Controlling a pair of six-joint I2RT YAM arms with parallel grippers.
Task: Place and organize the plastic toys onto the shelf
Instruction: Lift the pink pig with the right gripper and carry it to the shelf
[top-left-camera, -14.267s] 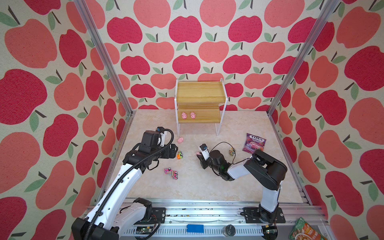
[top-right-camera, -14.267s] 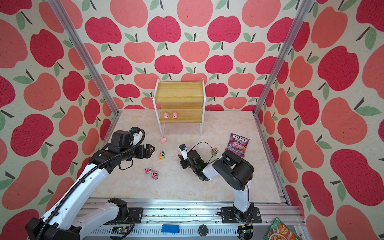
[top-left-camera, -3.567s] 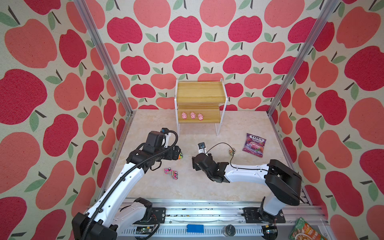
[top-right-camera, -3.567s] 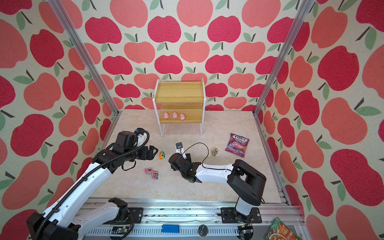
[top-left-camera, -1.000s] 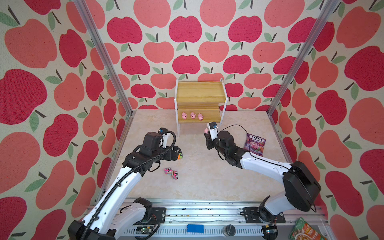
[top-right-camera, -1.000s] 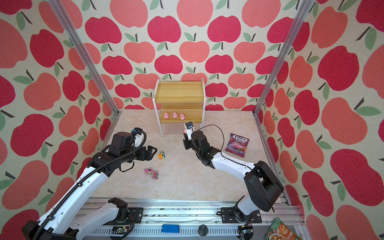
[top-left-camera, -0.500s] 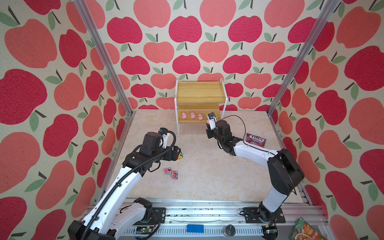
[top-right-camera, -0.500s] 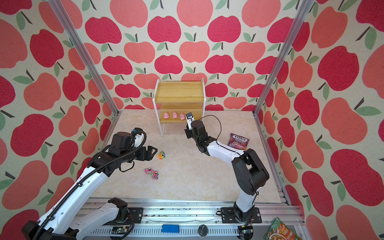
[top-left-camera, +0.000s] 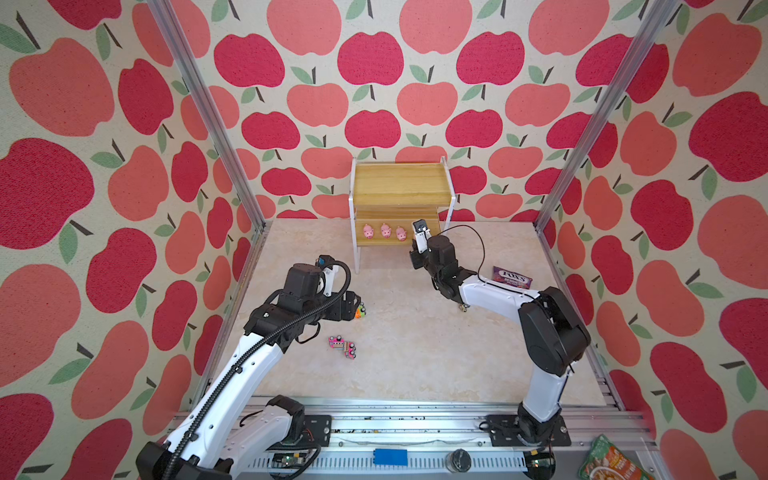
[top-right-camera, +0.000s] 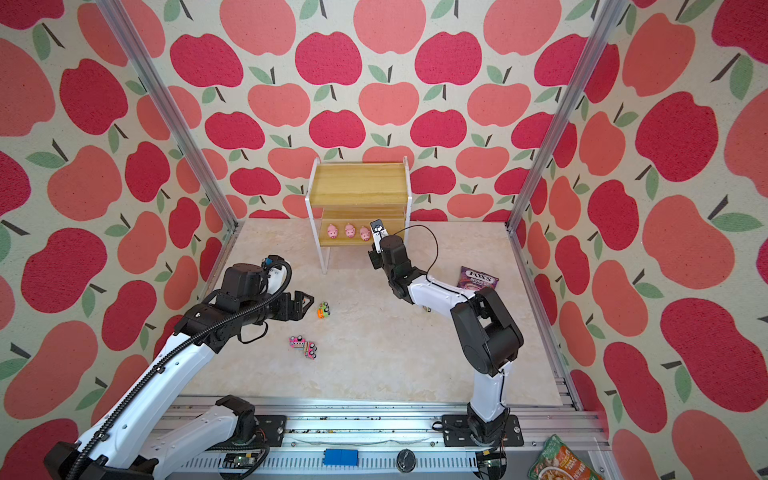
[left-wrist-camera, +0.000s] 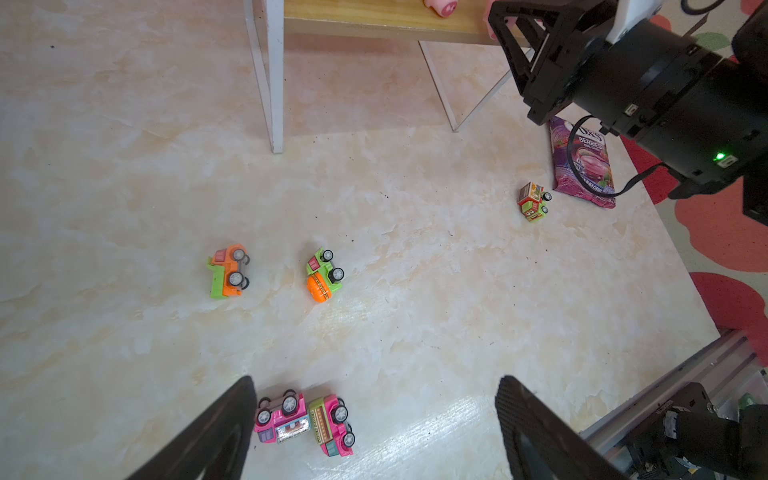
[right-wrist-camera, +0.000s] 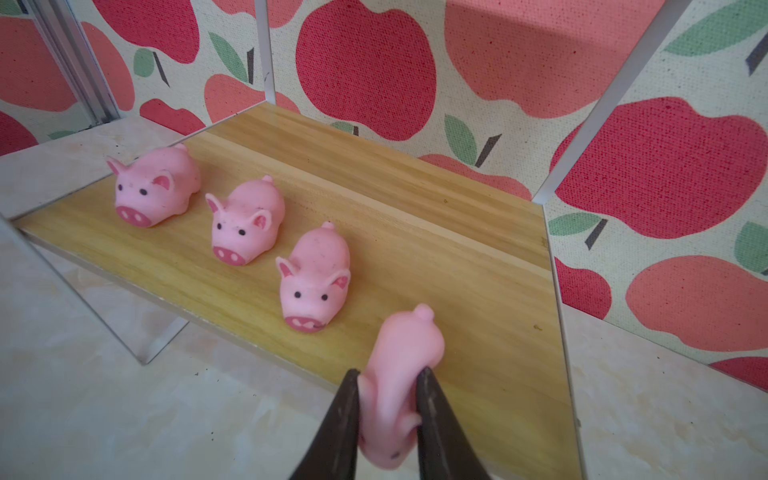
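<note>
The shelf (top-left-camera: 401, 189) stands at the back wall, with three pink pigs (top-left-camera: 385, 230) in a row on its lower board (right-wrist-camera: 478, 266). My right gripper (right-wrist-camera: 388, 374) is shut on a fourth pink pig (right-wrist-camera: 405, 349), held over the board's front edge to the right of that row. My left gripper (left-wrist-camera: 377, 380) hangs open above the floor. Two pink trucks (left-wrist-camera: 305, 422) lie tipped over just inside its left finger. Two orange-and-green trucks (left-wrist-camera: 228, 270) (left-wrist-camera: 324, 274) lie farther out. A green-and-brown truck (left-wrist-camera: 533, 201) sits by the candy bag.
The purple candy bag (top-left-camera: 511, 277) lies on the floor to the right, beside my right arm. The shelf's white legs (left-wrist-camera: 272, 75) stand on the marble floor. Patterned walls and metal posts close in the back and sides.
My right gripper has set a third pig on the shelf's lower board and brought a fourth from the floor to the right of the three pigs. The left arm has stayed still and open.
</note>
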